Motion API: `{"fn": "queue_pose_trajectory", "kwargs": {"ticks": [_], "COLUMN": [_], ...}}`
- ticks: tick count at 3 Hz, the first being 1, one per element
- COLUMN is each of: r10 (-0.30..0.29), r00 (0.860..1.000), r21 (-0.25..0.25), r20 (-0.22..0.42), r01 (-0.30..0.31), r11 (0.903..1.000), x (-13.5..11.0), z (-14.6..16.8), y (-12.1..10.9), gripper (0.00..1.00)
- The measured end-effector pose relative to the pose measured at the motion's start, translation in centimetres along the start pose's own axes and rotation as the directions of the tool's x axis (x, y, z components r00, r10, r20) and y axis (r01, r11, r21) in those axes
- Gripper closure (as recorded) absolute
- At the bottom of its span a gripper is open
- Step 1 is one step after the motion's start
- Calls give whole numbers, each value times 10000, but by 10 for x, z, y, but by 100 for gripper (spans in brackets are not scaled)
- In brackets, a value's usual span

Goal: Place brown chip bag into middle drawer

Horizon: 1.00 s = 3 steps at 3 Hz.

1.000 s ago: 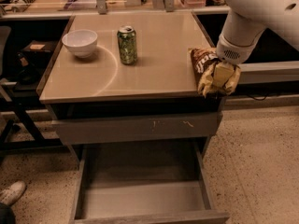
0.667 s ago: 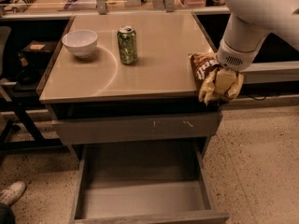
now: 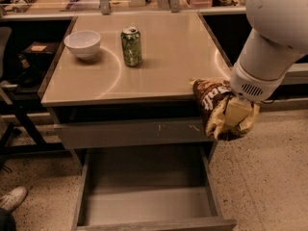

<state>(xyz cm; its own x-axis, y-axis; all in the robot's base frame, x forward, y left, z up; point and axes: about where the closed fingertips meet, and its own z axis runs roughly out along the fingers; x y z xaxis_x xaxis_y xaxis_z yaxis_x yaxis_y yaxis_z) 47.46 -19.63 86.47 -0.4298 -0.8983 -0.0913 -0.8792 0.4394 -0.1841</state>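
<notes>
The pincer [image 3: 237, 114], clamped on the brown chip bag [image 3: 214, 102], has carried it off the desk [image 3: 168, 57] edge. The open middle drawer [image 3: 144, 201] lies below-left, likely the next stop.

White bowl [image 3: 83, 43] on tan tabletop [image 3: 173, 52], green can [image 3: 131, 45] near it, white shoe [image 3: 12, 198] on speckled floor [image 3: 269, 177]

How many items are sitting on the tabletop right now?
2: the white bowl at the back left and the green can just right of it. The brown chip bag is off the tabletop, held by the gripper at the front right corner.
</notes>
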Motion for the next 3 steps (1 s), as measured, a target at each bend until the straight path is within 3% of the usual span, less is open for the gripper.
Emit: {"fn": "queue_pose_trajectory", "kwargs": {"ticks": [1,2,3], "r10": [0,-82,-134], "r00": [10000,9999,9996], "r21": [0,-207,-581], "r20": [0,81,262], "r01": [0,84,149], "r11": [10000,9998,9982], "x": [0,0,3], "z": [0,0,-3], "y": [0,20,55], "gripper": [100,100,100]}}
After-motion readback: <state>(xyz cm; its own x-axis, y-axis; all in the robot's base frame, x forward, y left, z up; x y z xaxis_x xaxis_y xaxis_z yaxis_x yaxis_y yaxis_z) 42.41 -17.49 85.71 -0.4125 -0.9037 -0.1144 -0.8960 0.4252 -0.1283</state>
